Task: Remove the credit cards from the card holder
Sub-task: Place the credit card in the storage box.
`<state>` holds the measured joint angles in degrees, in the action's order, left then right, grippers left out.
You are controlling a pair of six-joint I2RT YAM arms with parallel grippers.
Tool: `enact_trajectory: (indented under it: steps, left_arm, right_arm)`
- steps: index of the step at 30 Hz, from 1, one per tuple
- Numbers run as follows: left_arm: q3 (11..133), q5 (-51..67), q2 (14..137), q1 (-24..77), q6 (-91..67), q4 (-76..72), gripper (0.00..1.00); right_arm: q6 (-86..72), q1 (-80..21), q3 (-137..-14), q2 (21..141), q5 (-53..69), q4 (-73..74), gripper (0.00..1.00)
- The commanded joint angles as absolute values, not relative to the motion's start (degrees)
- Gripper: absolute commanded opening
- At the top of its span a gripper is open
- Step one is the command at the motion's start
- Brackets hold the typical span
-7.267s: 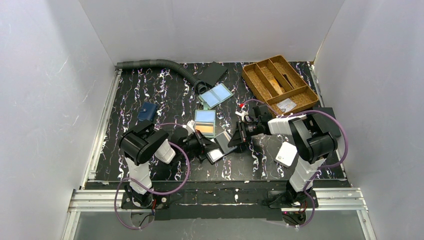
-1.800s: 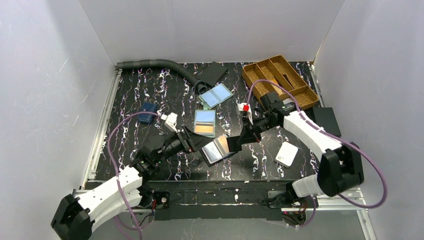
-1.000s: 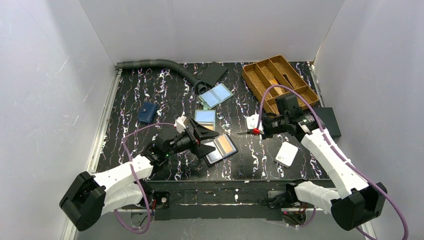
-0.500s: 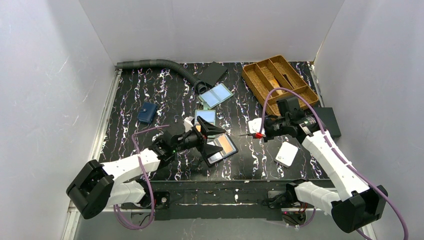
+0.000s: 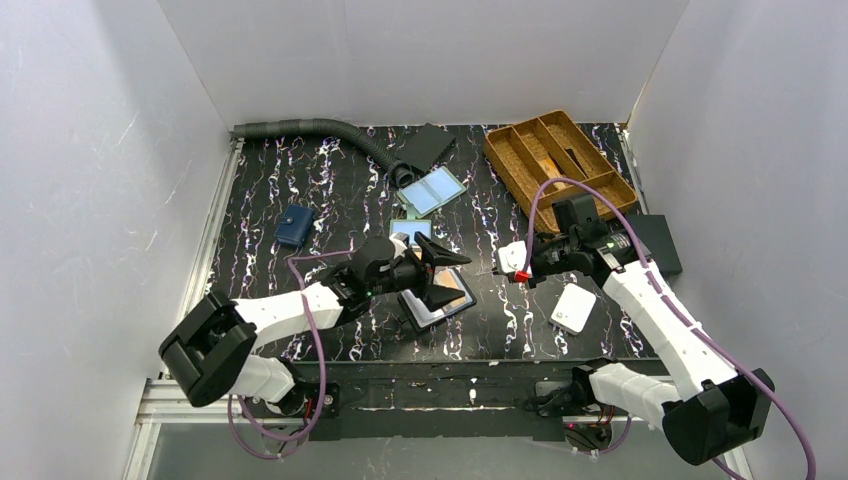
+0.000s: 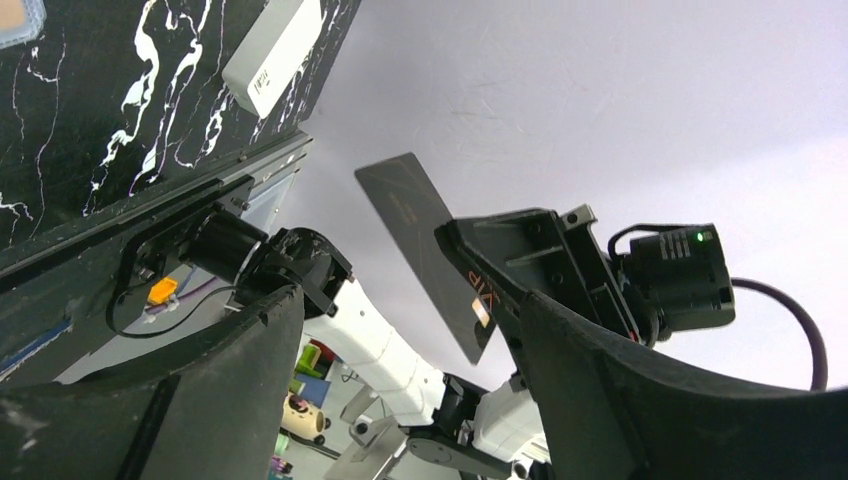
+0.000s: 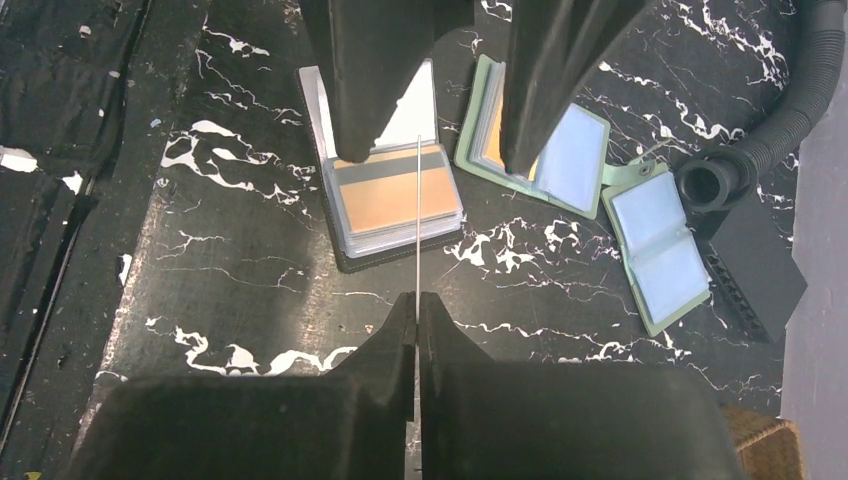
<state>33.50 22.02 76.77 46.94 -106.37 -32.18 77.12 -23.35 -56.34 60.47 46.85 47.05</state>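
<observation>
Left pincer (image 5: 447, 274), jaws open, has closed in on the black-grey card (image 6: 425, 250) clamped in the right pincer (image 7: 417, 300), likely for a handover.

We see a robotics lab cell: white panels (image 5: 420, 60) box in a black marbled desk (image 5: 300, 170) edged by aluminium rails (image 5: 203, 255).

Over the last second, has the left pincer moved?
Yes: the left pincer slid right, away from the navy wallet, toward the white box.
</observation>
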Motion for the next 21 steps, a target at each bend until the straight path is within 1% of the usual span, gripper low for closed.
enact_trajectory:
  steps: [1,3,4,14,16,19,20,21]
  left_arm:
    - [37.3,21.9,79.7,47.6,-108.7,-33.7,0.77]
    - [38.3,22.3,81.2,48.1,-109.4,-34.3,0.75]
    - [38.6,22.2,81.9,48.5,-109.9,-34.7,0.73]
    - [40.6,23.6,87.5,49.8,-114.0,-40.1,0.43]
    - [40.7,23.7,88.2,50.0,-114.2,-41.3,0.33]
    - [40.3,23.9,89.2,50.0,-115.0,-43.9,0.16]
    - [40.2,23.9,89.5,50.0,-115.3,-44.8,0.1]
    - [39.8,23.9,89.7,50.0,-115.7,-45.9,0.03]
  right_arm:
    - [79.4,-23.2,-55.7,60.9,49.3,47.3,0.01]
    - [79.6,-23.2,-55.3,61.0,49.1,46.8,0.01]
    - [79.6,-23.2,-55.2,61.0,48.8,46.5,0.01]
    - [80.1,-23.2,-54.2,61.5,47.7,44.9,0.01]
    - [80.5,-23.2,-54.1,61.5,47.8,45.2,0.01]
    - [82.3,-23.2,-53.9,61.4,48.5,46.5,0.01]
    - [83.2,-23.2,-53.8,61.4,48.8,47.2,0.03]
    - [83.8,-23.2,-53.7,61.4,49.1,47.7,0.05]
